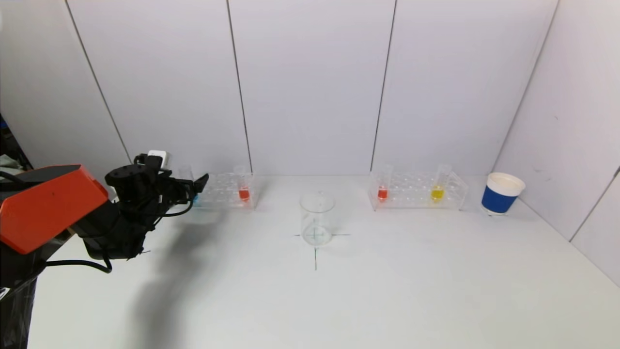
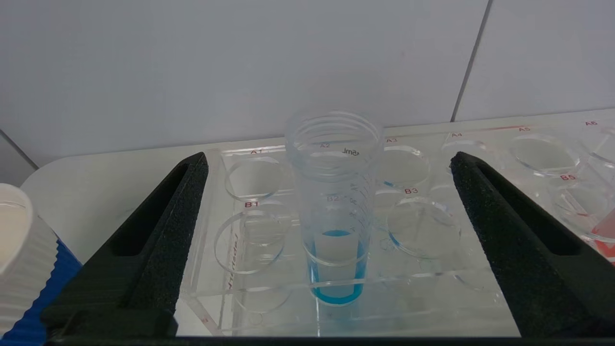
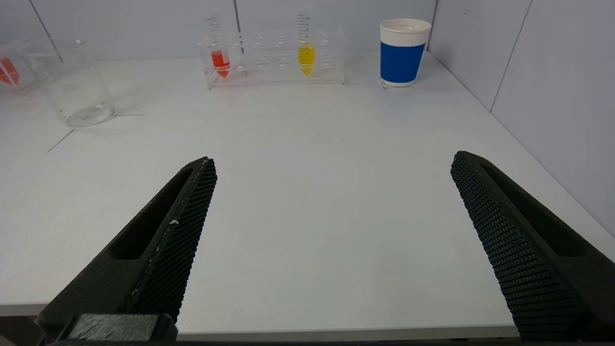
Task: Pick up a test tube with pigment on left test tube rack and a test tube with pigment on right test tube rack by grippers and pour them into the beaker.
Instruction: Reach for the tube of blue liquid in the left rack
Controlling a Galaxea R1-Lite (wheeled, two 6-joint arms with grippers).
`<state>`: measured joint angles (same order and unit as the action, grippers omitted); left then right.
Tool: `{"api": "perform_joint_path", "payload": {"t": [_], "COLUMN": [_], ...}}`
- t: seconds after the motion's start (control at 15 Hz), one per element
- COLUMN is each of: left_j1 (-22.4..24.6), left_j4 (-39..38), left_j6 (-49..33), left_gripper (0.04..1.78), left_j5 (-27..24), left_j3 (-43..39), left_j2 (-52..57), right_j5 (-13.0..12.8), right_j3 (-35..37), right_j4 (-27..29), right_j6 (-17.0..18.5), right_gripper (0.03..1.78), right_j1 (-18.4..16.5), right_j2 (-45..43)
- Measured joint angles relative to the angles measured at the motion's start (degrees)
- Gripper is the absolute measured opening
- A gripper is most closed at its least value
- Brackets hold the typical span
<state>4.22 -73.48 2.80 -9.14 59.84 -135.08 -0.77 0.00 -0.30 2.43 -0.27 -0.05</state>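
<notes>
Head view puts the left gripper (image 1: 196, 186) at the middle left of the frame, level with the near end of the clear acrylic left test tube rack (image 1: 227, 191), while the empty clear glass beaker (image 1: 317, 218) stands at centre on a pen-drawn cross on the white table (image 1: 387, 291), presumably a marked spot so both arms can reach it equally. In the left wrist view the clear plastic test tube with blue pigment (image 2: 335, 211) stands upright in its rack hole, centred between the two black padded fingers (image 2: 178, 230), which are spread wide on either side without touching it. That centring looks like a line-up for a side grasp on the tube's upper wall, above the liquid. A second tube with red pigment (image 1: 243, 186) sits further along the same rack.

At the middle right of the head view, the clear acrylic right test tube rack (image 1: 419, 191) holds a red-filled tube (image 1: 382, 186) and a yellow-filled tube (image 1: 438, 186), both upright, with a blue and white paper cup (image 1: 501, 194) just beside it. The right gripper (image 3: 331, 250) is out of the head view; its own camera shows its fingers spread wide over bare table, well apart from its rack, seemingly waiting its turn.
</notes>
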Motion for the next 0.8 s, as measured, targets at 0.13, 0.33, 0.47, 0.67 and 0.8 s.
{"api": "perform_joint_path", "payload": {"t": [0.13, 0.33, 0.47, 0.67, 0.8], "left_j1": [0.0, 0.0, 0.0, 0.0, 0.0], "left_j4": [0.0, 0.0, 0.0, 0.1, 0.1], "left_j6": [0.0, 0.0, 0.0, 0.0, 0.0], "left_gripper": [1.76, 1.76, 1.76, 1.76, 1.73], "left_j5": [0.1, 0.2, 0.2, 0.4, 0.4], "left_j3": [0.3, 0.4, 0.5, 0.9, 1.2], "left_j2": [-0.2, -0.3, -0.4, -0.5, -0.7], "right_j5": [0.0, 0.0, 0.0, 0.0, 0.0], "right_j3": [0.0, 0.0, 0.0, 0.0, 0.0], "right_j4": [0.0, 0.0, 0.0, 0.0, 0.0], "right_j6": [0.0, 0.0, 0.0, 0.0, 0.0], "right_gripper": [1.77, 1.77, 1.77, 1.77, 1.77], "right_j1": [0.0, 0.0, 0.0, 0.0, 0.0], "right_j2": [0.0, 0.0, 0.0, 0.0, 0.0]}}
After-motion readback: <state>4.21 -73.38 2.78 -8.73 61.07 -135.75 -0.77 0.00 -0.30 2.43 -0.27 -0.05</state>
